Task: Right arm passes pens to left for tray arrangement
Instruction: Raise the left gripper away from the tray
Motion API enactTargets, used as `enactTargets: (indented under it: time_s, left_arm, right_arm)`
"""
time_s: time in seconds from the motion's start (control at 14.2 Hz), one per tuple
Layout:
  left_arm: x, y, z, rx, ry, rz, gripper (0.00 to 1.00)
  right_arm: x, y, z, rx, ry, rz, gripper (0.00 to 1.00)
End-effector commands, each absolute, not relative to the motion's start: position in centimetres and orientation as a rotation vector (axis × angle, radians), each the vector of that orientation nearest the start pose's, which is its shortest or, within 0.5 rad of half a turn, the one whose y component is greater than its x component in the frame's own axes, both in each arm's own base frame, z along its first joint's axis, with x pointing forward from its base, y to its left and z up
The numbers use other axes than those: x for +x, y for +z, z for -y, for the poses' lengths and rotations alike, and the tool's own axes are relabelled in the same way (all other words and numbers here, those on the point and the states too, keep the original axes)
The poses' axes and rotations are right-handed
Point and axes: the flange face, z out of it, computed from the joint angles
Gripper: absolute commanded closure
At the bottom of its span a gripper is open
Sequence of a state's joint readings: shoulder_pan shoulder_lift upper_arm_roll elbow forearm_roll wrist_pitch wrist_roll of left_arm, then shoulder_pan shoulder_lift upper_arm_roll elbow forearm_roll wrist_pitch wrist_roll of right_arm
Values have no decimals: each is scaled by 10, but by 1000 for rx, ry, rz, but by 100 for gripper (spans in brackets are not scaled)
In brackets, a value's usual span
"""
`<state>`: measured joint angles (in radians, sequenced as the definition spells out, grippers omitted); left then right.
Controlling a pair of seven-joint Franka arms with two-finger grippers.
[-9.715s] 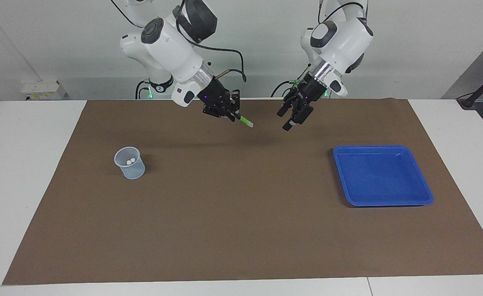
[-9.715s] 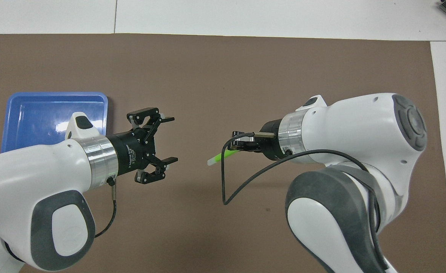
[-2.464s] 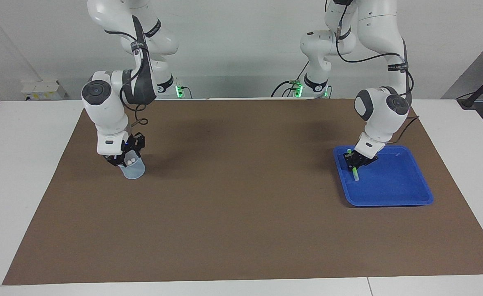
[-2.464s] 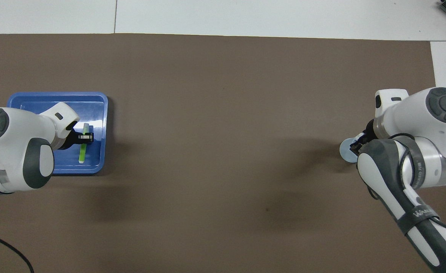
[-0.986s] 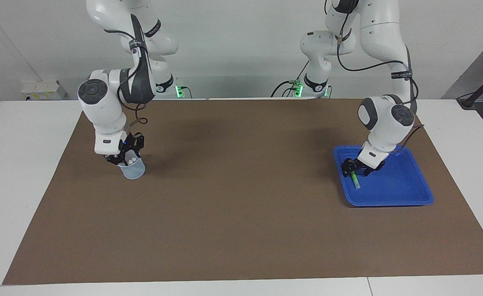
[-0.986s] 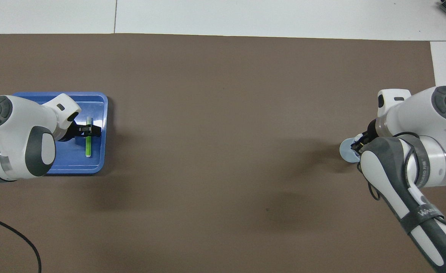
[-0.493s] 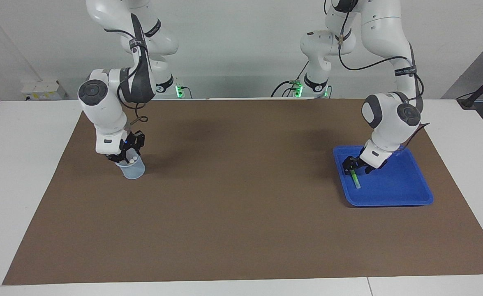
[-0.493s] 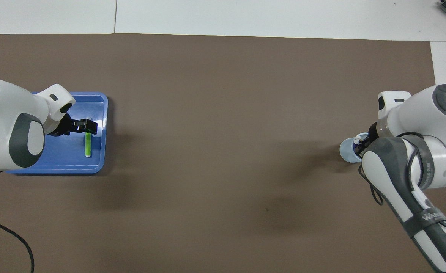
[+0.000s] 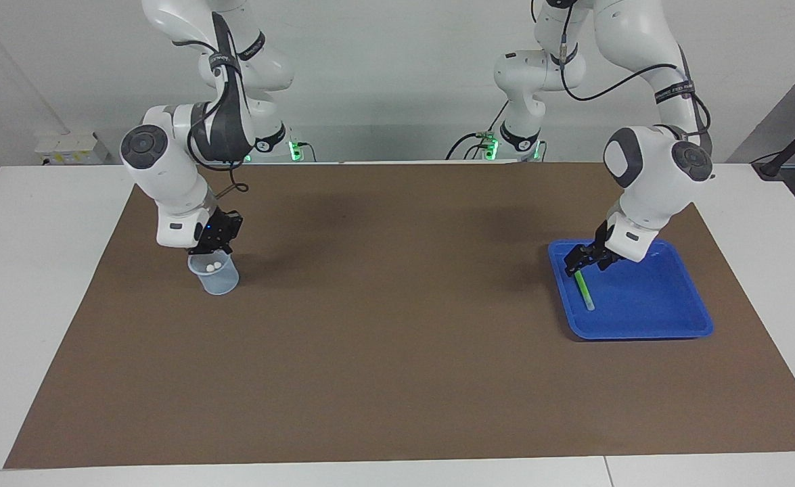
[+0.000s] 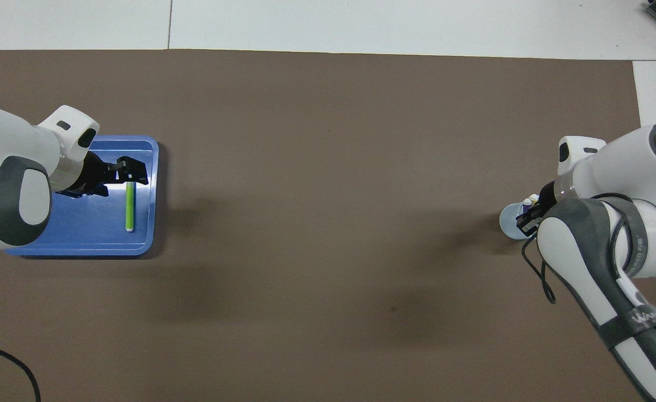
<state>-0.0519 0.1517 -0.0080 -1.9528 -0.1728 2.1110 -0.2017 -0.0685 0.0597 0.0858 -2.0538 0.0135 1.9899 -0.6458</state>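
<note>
green pen (image 9: 583,290) lies in blue tray (image 9: 668,325); left gripper (image 9: 590,259) open above it; right gripper (image 9: 216,238) closed over cup (image 9: 218,277)

my white worktop (image 9: 45,284) carries a brown mat (image 9: 397,352); at twelve o'clock stands a plain pale wall (image 9: 397,74), evenly lit.

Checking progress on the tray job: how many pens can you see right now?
3: a green pen lies in the blue tray; two pens stand in the small cup, purple and yellow barrels showing below whitish tips. Others may be hidden inside.
</note>
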Motion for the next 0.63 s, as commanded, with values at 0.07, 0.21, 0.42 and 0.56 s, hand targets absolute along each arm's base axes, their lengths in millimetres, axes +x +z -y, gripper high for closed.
enactTargets:
  time_s: [0.07, 0.21, 0.42, 0.56]
  left_arm:
    - [586, 435, 57, -3303, 3, 669, 8]
    - [592, 452, 61, -3334, -14, 811, 8]
    - [599, 476, 64, -3338, -31, 1083, 8]
    - [602, 491, 68, -3322, -40, 1247, 8]
  right_arm:
    - [563, 415, -15, -2943, 102, 972, 56]
    - [572, 417, -24, -2952, 20, 1010, 48]
    - [574, 413, -29, -2952, -6, 1023, 48]
    - [571, 405, -28, -2952, -6, 1025, 48]
